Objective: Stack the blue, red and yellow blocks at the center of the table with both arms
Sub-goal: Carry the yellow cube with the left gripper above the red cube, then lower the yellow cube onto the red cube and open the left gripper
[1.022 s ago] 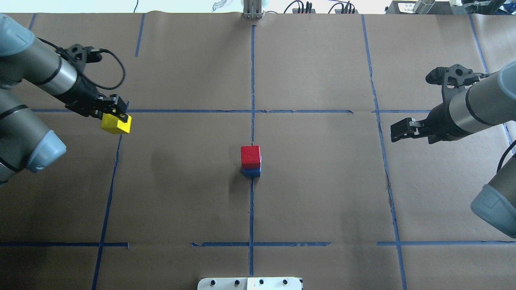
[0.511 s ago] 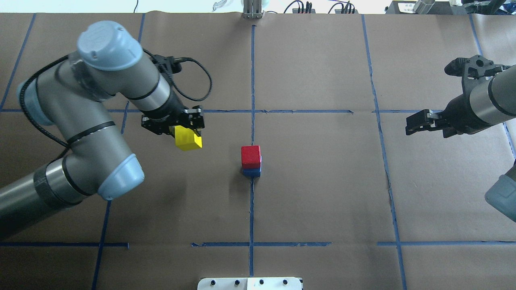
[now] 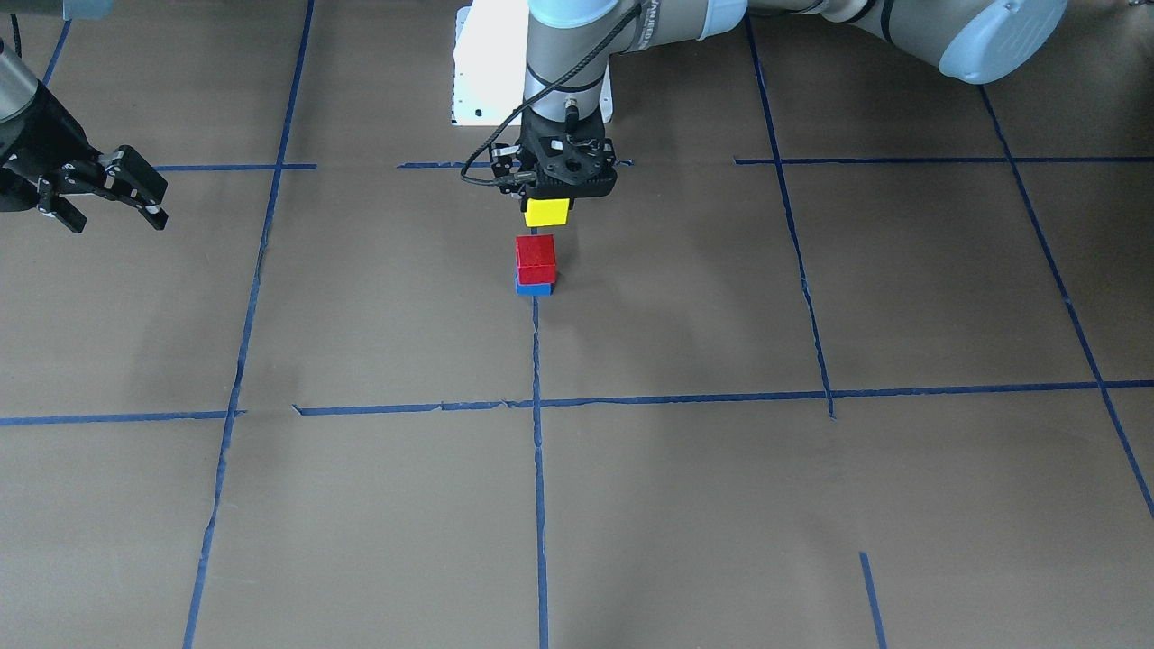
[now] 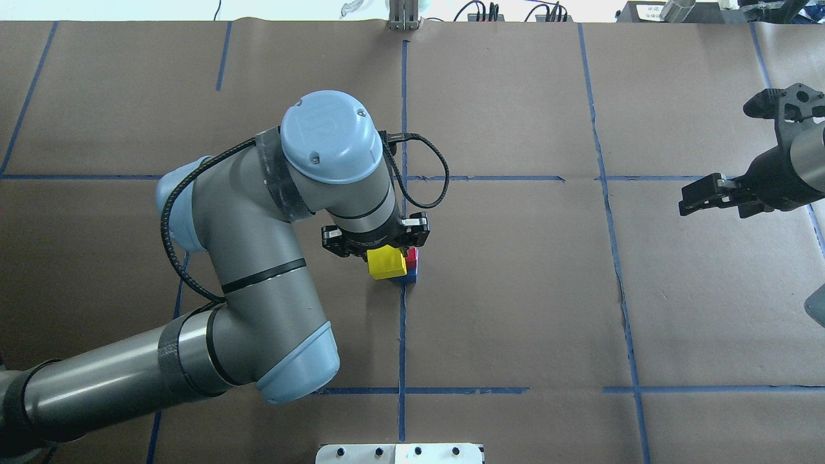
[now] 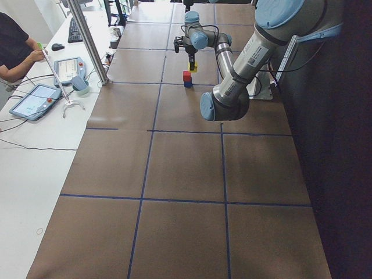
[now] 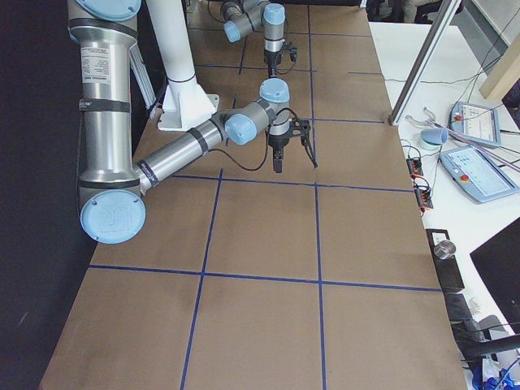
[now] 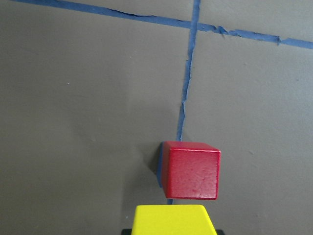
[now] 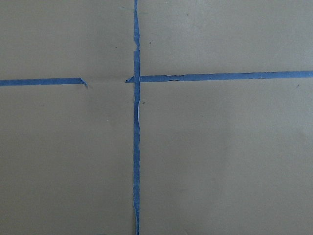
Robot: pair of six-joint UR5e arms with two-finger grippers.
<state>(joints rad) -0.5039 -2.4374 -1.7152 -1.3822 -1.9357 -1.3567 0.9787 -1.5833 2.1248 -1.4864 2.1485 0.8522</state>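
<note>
The left claw (image 4: 379, 250) is clamped on the yellow block (image 3: 547, 213) and holds it in the air, near the stack but not touching it. The red block (image 3: 535, 258) sits on the blue block (image 3: 534, 288) at the centre of the worktop (image 3: 721, 297). The right claw (image 3: 117, 194) is well apart, with its fingers apart and empty
</note>
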